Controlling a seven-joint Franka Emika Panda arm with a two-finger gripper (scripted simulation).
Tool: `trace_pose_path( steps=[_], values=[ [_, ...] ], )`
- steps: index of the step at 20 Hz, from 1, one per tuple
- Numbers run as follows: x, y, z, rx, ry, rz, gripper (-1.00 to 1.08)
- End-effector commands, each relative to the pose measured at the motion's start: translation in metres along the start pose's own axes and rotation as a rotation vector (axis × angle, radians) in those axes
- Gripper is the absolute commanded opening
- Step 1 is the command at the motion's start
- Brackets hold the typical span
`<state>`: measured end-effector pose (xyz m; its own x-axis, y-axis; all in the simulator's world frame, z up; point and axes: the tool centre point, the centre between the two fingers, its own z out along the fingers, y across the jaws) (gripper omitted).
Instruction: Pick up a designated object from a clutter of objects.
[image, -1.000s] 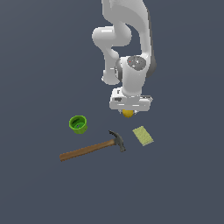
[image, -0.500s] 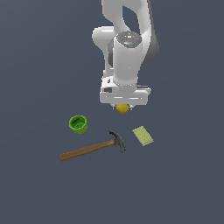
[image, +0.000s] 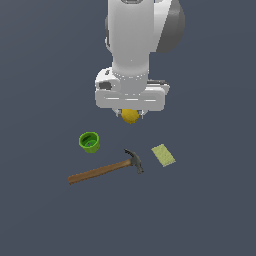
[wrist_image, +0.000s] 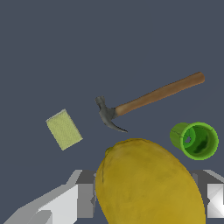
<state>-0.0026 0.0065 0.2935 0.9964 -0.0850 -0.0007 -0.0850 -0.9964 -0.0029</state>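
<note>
One lemon (image: 130, 116) sits clamped in the pincer (image: 130, 114), raised above the bench (image: 210, 210); from the claw hammer (image: 106, 169), the green cup (image: 89, 142) lies at ten o'clock, the pale block (image: 163, 155) at two.

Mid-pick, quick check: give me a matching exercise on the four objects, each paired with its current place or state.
Things:
1. lemon
2. green cup
3. hammer
4. pale block

States:
A. lying flat, toward the exterior view's right
B. held between the gripper fingers
C. upright, open mouth up
D. lying on its side, dark head nearest the block

Pairs: 1-B, 2-C, 3-D, 4-A
</note>
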Motion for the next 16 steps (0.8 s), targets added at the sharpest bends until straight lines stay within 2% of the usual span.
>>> trace_pose_path(
  steps=[1, 8, 16],
  values=[
    [0.011, 0.009, -0.021, 0.0, 0.0, 0.0, -1.0],
    [0.037, 0.028, -0.068, -0.002, 0.0, 0.0, -1.0],
    [0.055, 0.041, -0.099, -0.003, 0.0, 0.0, -1.0]
  ],
)
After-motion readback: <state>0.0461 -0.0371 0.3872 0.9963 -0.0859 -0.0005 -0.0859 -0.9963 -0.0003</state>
